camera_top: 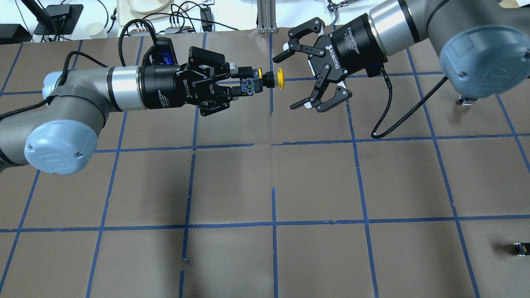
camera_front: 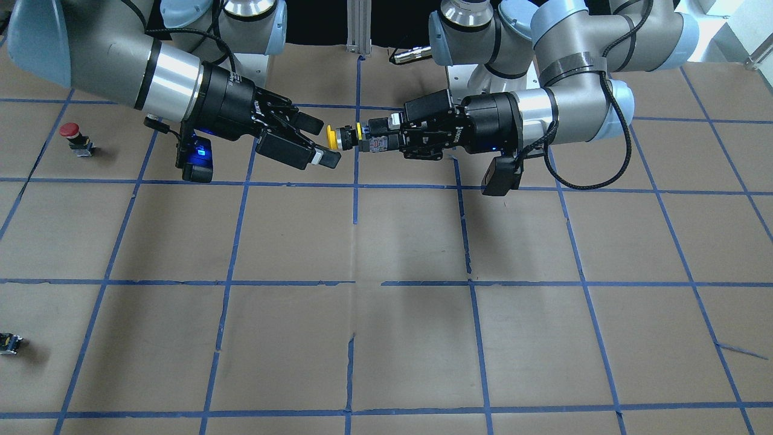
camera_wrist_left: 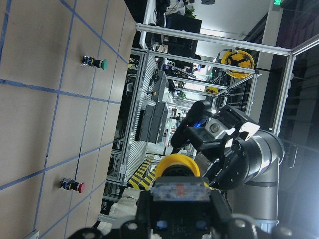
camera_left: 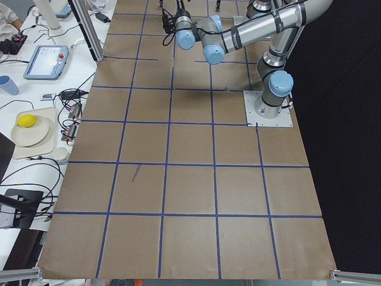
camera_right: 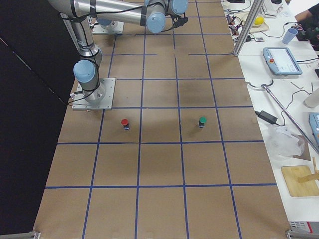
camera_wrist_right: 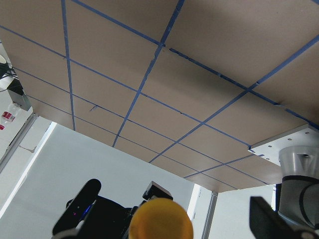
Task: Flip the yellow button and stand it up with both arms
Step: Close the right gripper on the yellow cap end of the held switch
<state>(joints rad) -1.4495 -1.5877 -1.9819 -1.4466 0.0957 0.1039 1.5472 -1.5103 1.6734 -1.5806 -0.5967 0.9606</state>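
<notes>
Closest to the overhead lens bulks the pale blue joint cap of my right arm, which runs off the frame's edge. Following my left arm rightward, my left gripper [camera_top: 242, 82] is clamped on the blocky body of the yellow button [camera_top: 267, 80], held clear of the table [camera_top: 314, 186] between my two arms. My fingers cover much of that body, so I cannot make out its back end. The button's long axis lies level, along the line between my grippers. Its yellow cap points away from my left gripper and toward my right gripper [camera_top: 287, 81]. That one is spread wide with nothing in it; the cap sits at the mouth of its fingers, apart from both pads. My right arm [camera_top: 476, 54] hides most of the red button [camera_front: 71, 132] from overhead, while the facing camera shows it upright on the table. Both side cameras show my grippers too small and too near their top edge to read. My right wrist camera catches only the cap's rounded face, cut by the lower edge. Brown paper gridded with blue tape covers the table. A small black-and-yellow piece [camera_top: 521, 248] lies near the overhead view's right edge. A green button [camera_right: 202, 121] stands on the paper in the right-side view, and a white bench [camera_top: 103, 12] strewn with cables sits beyond.
</notes>
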